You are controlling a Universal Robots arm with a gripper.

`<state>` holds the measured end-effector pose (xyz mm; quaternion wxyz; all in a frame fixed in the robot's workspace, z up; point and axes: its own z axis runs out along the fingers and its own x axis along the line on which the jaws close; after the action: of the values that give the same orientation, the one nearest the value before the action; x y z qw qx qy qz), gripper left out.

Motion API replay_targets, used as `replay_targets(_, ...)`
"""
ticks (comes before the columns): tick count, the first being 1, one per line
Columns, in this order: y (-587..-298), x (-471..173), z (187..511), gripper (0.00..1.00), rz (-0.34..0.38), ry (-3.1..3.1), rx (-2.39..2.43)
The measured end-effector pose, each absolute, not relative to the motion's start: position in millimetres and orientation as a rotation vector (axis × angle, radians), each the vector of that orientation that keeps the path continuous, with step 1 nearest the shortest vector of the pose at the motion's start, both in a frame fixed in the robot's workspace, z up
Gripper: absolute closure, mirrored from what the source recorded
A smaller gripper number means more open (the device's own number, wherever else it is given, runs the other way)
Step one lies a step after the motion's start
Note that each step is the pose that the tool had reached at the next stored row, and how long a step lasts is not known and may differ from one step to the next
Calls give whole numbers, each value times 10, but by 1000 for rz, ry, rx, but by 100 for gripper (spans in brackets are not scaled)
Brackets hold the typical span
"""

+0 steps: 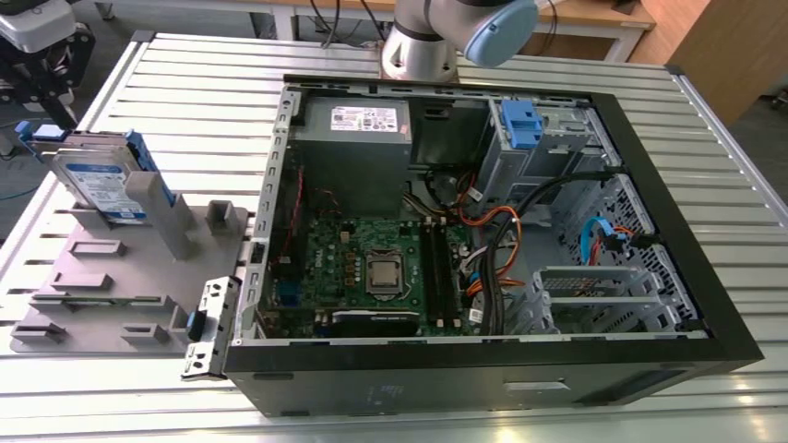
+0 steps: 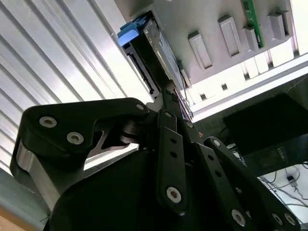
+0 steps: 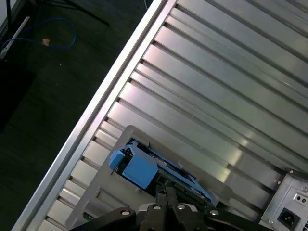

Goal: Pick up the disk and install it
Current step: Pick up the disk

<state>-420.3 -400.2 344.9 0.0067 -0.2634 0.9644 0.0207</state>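
Observation:
The disk (image 1: 105,183) stands on edge in a grey holder (image 1: 117,277) at the exterior view's left. It is silver with a blue-and-white label and a blue carrier frame. My gripper (image 1: 47,103) hangs just above the disk's far top corner, beside the carrier's blue tab. In both wrist views the black fingers lie pressed together with no gap, the gripper (image 2: 169,94) (image 3: 165,188) pointing at the edge of the disk (image 2: 161,48) (image 3: 139,166). Nothing shows between the fingers. I cannot tell whether the tips touch the disk.
An open computer case (image 1: 689,268) lies at the middle and right of the slatted metal table (image 1: 185,83). Inside are a grey drive cage with a blue handle (image 1: 522,125), a grey power supply (image 1: 357,125) and loose cables. The table's edge and dark floor (image 3: 43,86) are close by.

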Motion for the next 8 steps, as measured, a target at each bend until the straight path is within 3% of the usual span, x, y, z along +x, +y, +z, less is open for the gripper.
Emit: replay_targets(8, -4002, -4203, 3448, 89, 65, 2953, -1041)
